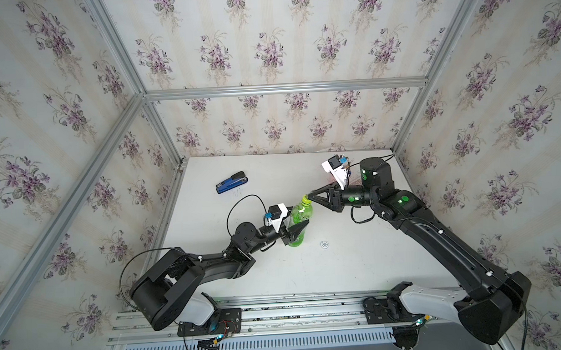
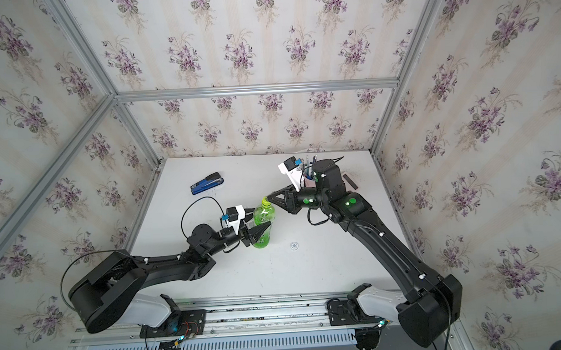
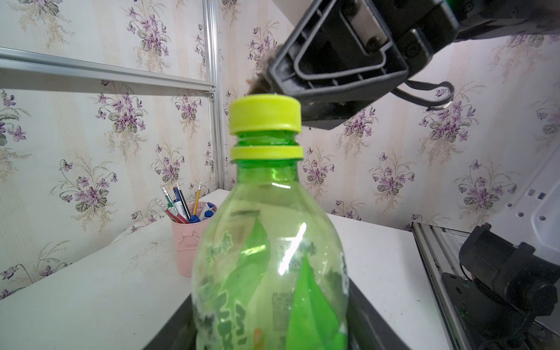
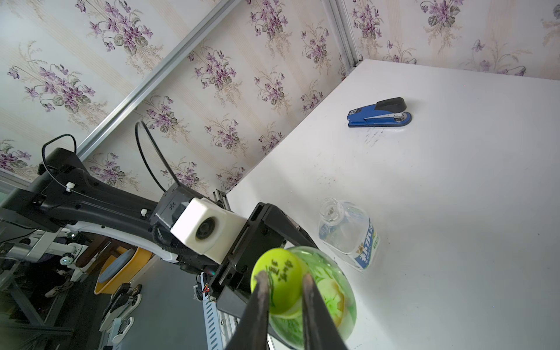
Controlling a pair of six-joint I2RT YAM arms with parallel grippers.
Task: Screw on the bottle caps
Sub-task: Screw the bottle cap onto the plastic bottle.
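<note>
The translucent green bottle (image 1: pixel 297 240) stands upright mid-table, and my left gripper (image 1: pixel 299 218) is shut on its body, one finger on each side (image 3: pixel 363 318). The yellow-green cap (image 3: pixel 265 113) sits on the bottle's neck, with thread showing above the neck ring. My right gripper (image 4: pixel 283 274) is shut. Its tips lie over the cap's (image 4: pixel 285 285) top face, not round its sides. The white cap (image 1: pixel 324 244) lies on the table to the right of the bottle. The clear bottle (image 4: pixel 348 233) with a white label stands open-mouthed just beyond the left gripper.
A blue and black stapler (image 1: pixel 231 182) lies at the back left of the white table (image 1: pixel 358 270). A pink pen cup (image 3: pixel 188 242) with pens stands at the back right, behind my right wrist (image 2: pixel 308 181). Floral walls with metal frame bars close in three sides.
</note>
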